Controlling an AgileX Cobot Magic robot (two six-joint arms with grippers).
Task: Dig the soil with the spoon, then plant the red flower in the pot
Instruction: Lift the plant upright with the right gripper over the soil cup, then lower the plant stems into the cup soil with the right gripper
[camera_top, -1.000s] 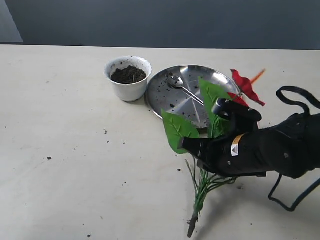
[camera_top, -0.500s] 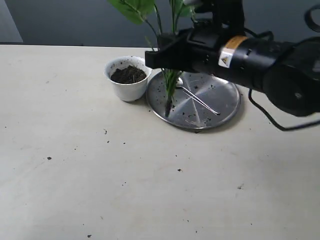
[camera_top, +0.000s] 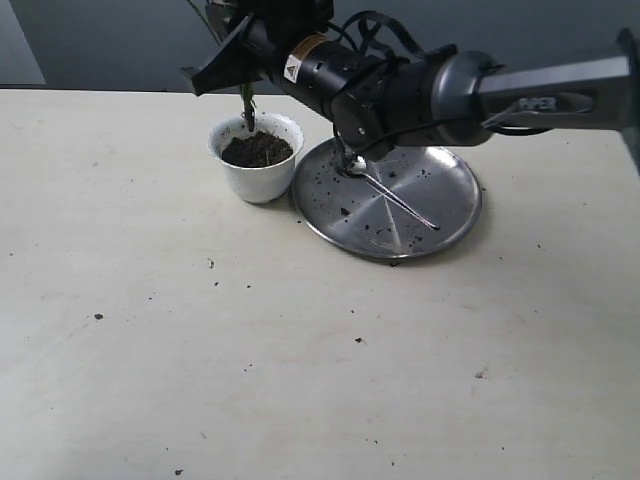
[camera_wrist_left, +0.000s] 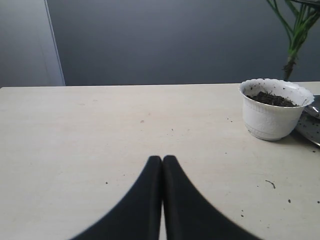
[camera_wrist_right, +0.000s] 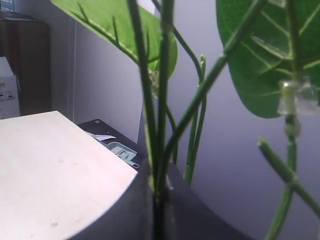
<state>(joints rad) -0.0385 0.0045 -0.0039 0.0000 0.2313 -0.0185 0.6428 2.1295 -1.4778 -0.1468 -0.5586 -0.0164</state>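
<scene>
My right gripper (camera_top: 228, 58) reaches across to the back left, shut on the green stems of the red flower (camera_top: 247, 108). The stems (camera_wrist_right: 159, 150) run between its jaws, with big green leaves (camera_wrist_right: 265, 60) beyond; the red blooms are out of view. The stem bundle's base (camera_wrist_left: 289, 67) hangs upright over the soil (camera_top: 257, 149), about at rim height of the white scalloped pot (camera_top: 256, 178). Whether it touches the dirt I cannot tell. The spoon (camera_top: 388, 190) lies on the steel plate (camera_top: 450, 215). My left gripper (camera_wrist_left: 162, 160) is shut and empty, well above the table, well short of the pot (camera_wrist_left: 272, 117).
The round steel plate, speckled with dirt, sits right beside the pot; its edge (camera_wrist_left: 310, 131) shows in the left wrist view. Loose soil crumbs (camera_top: 98, 316) dot the beige table. A dark wall runs behind the table's far edge.
My right arm lifted the flower off the table at the front right, carried it over the plate and now holds it upright above the pot. The left gripper has stayed shut and still.
</scene>
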